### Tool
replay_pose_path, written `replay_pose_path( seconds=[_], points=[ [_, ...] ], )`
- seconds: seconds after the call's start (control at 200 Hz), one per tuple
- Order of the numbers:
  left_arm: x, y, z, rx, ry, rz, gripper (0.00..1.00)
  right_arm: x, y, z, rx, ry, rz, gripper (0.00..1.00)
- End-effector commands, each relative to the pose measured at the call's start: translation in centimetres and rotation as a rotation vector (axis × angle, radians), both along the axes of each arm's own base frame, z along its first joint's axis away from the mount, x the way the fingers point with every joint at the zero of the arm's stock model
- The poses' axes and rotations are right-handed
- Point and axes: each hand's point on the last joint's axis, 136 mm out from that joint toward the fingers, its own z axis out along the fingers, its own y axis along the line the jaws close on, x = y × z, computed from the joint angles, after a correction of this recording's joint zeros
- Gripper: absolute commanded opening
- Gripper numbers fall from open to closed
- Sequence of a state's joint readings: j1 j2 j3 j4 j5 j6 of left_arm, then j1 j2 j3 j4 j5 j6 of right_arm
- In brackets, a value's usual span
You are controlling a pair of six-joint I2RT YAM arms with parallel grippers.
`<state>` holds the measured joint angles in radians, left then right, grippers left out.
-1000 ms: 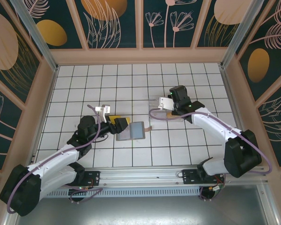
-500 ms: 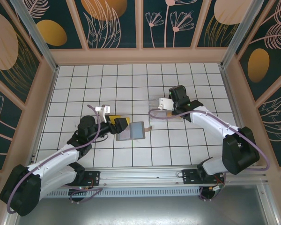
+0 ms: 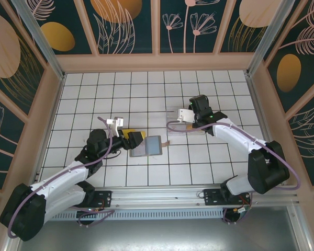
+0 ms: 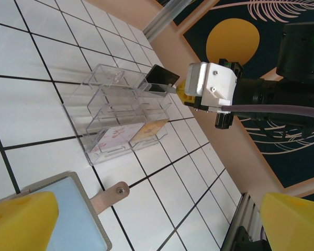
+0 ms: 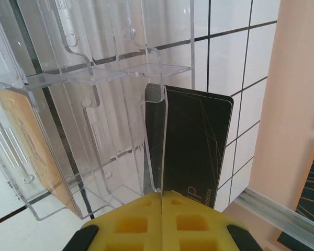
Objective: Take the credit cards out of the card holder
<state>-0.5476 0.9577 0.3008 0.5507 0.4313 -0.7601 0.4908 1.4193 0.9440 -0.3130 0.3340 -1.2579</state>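
Pinching a black credit card (image 5: 196,146) by one short edge, the right gripper (image 5: 161,206) is clamped tight on it at the end slot of the clear tray (image 5: 94,120); the card seems to touch the slot wall. Jaws spread wide and empty, the left gripper (image 4: 157,227) hangs over the card holder (image 4: 68,209), which lies open and flat beside the tray. A white card (image 4: 149,129) with pink print sits in the tray slot nearest the holder.

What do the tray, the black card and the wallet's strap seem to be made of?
The tray looks like clear hard plastic: the tiles show through its glossy walls. The black card is probably plastic: thin, flat and smooth, with fine printed lines. The strap looks like tan leather or an imitation, matte, with a small stud that may be metal; the look does not settle which.
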Motion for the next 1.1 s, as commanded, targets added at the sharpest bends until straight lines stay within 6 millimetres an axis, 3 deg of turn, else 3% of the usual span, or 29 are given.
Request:
replay_pose_path(
  seconds=[0.0,0.41,0.791,1.091],
  points=[
    [0.0,-0.2,0.9,-0.025,-0.031,-0.013,0.98,0.0,0.4,1.3,0.017,-0.002,0.016,0.00],
    [0.0,-0.2,0.9,-0.027,-0.032,-0.013,0.99,0.1,0.4,2.8,-0.001,-0.033,0.026,0.00],
    [0.2,-0.1,0.8,-0.022,-0.031,0.001,0.99,0.5,0.0,1.9,-0.024,-0.019,0.033,0.00],
    [0.3,0.9,1.3,-0.023,-0.067,0.057,0.99,1.5,0.1,2.8,-0.042,-0.050,0.045,0.00]
  ],
)
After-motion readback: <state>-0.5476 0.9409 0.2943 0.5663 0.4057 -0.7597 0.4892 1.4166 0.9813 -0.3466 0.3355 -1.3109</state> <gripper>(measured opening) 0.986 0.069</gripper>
